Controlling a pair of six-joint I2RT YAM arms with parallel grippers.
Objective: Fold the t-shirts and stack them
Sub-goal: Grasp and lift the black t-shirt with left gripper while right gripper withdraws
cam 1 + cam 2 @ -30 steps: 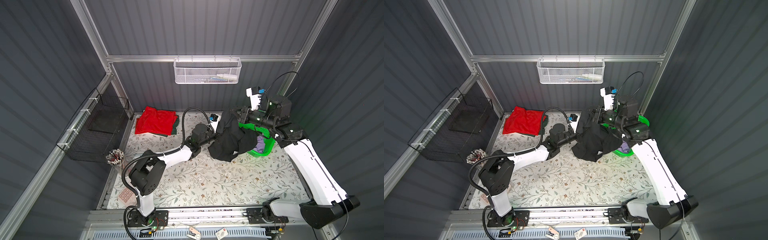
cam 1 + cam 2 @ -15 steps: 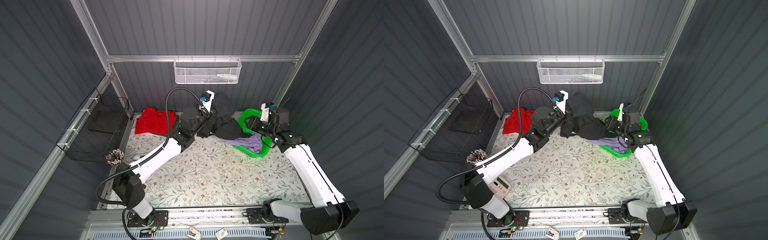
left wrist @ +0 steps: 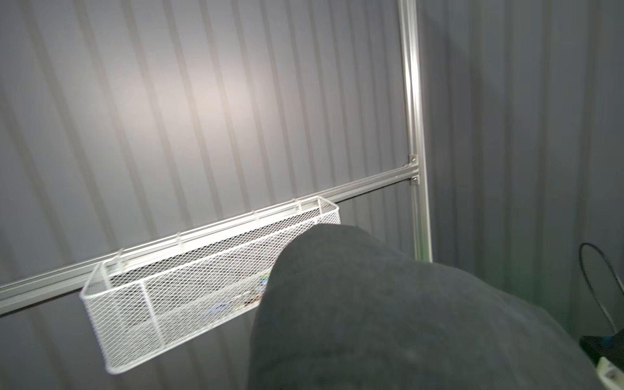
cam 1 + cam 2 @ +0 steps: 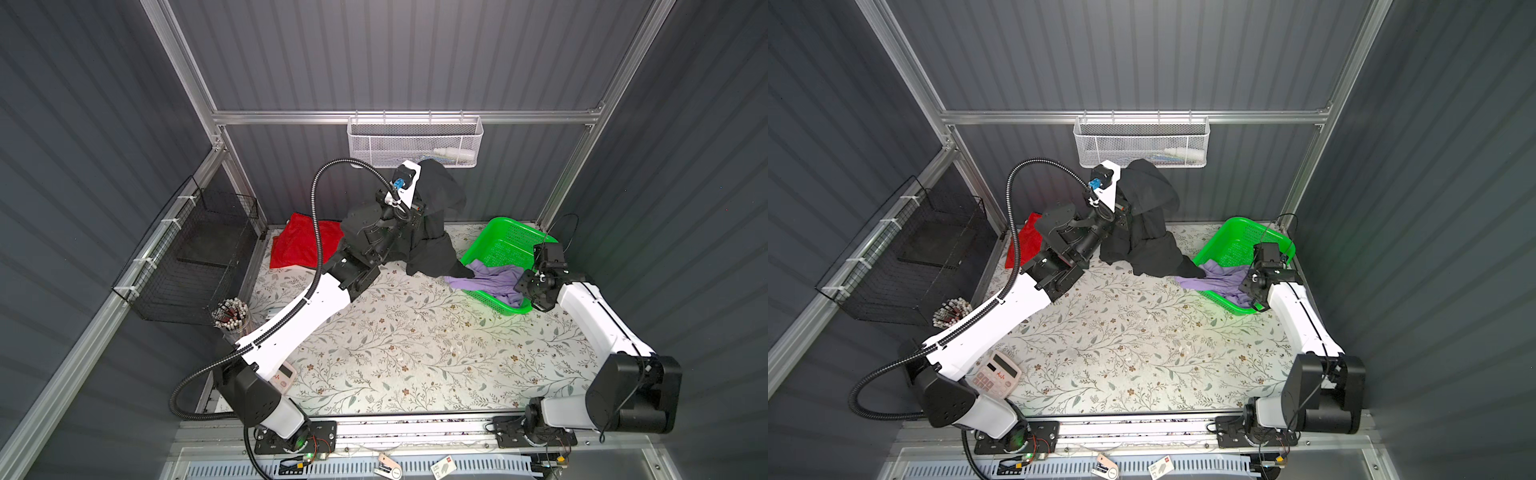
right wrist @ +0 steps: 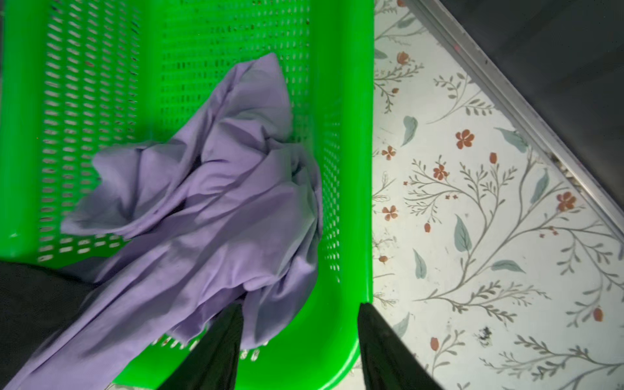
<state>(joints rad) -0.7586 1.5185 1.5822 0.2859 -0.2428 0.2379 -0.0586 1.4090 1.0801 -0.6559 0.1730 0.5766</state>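
One black tee (image 4: 432, 237), in L gripper (image 4: 428, 178)

White floral-patterned tabletop (image 4: 415, 340), on which are laid: red cloth t-shirt (image 4: 297, 245); trailing end of large black cloth t-shirt (image 4: 430, 255); bright green perforated plastic basket (image 4: 505, 243); white calculator (image 4: 994, 374).

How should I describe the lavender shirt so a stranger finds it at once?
Find the green basket at the far right of the table. The lavender shirt lies crumpled inside, spilling over its rim. It is the only pale purple cloth.
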